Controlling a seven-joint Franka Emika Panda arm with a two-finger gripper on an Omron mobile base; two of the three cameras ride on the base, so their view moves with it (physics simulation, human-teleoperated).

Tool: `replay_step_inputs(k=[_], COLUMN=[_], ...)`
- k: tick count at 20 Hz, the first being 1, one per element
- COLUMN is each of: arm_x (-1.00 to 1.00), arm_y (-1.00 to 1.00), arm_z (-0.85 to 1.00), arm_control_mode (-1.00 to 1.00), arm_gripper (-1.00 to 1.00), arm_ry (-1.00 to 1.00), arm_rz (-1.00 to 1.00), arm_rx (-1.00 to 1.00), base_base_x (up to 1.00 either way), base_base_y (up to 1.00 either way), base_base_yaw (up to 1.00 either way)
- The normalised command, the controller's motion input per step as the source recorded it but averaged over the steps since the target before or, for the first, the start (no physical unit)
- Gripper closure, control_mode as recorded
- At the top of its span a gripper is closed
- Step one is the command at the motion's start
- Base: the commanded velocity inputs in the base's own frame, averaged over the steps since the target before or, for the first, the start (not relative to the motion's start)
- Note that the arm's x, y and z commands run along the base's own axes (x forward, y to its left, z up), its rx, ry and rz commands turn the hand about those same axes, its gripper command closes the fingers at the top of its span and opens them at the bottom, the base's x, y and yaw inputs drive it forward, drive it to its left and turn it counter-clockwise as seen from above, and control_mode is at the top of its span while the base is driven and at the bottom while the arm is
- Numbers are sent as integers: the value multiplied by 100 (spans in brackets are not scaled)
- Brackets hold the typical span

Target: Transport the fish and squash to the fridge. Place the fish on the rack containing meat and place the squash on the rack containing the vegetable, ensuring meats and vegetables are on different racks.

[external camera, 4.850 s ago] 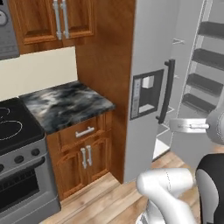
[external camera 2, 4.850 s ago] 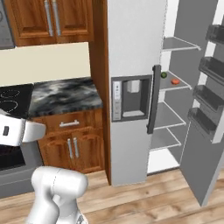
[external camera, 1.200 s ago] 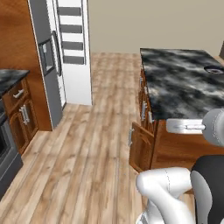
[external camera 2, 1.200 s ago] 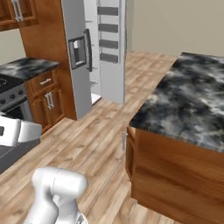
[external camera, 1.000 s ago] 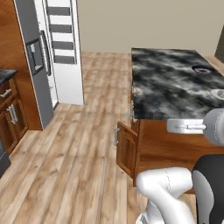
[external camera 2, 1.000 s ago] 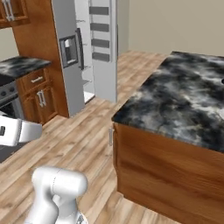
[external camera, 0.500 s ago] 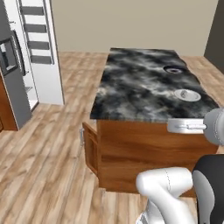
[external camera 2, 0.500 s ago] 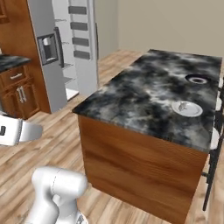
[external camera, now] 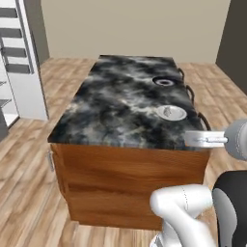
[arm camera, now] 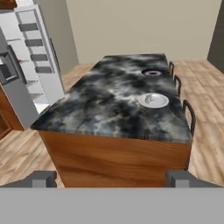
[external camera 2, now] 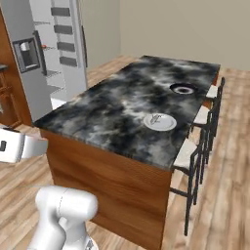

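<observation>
A slender grey fish (external camera: 167,112) lies on a round pale plate (external camera: 177,115) near the right edge of the dark marble island (external camera: 120,106). The same plate (arm camera: 150,99) and fish (external camera 2: 155,118) sit ahead of my hand, well beyond reach. My gripper (arm camera: 110,179) is open and empty, held in the air before the island's wooden front. The squash is out of view. The grey fridge (external camera 2: 29,53) stands at the left with its door open, and the fridge (arm camera: 19,65) shows pale shelves.
A dark plate with a pale rim (external camera: 164,82) rests farther back on the island. Dark stools with white seats (external camera 2: 197,132) line the island's right side. Wooden floor (external camera: 24,159) runs between the fridge and the island.
The whole picture has swung from the fridge to the island, so the base has moved; the island is now centred and closer. The gripper has stayed open.
</observation>
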Motion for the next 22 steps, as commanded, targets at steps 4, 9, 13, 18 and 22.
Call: replay_step_inputs(k=[4,9,13,18,22], arm_x=[0,0,0,0,0], arm_y=[0,0,0,0,0], arm_z=[0,0,0,0,0], arm_control_mode=[100,100,100,100,100], arm_gripper=[-100,-100,-100,-100,-100], arm_ry=[0,0,0,0,0], arm_rz=[0,0,0,0,0], arm_rx=[0,0,0,0,0], base_base_x=[47,41,18,2,11], base_base_y=[-100,-100,-100,-100,-100], base_base_yaw=[0,0,0,1,20])
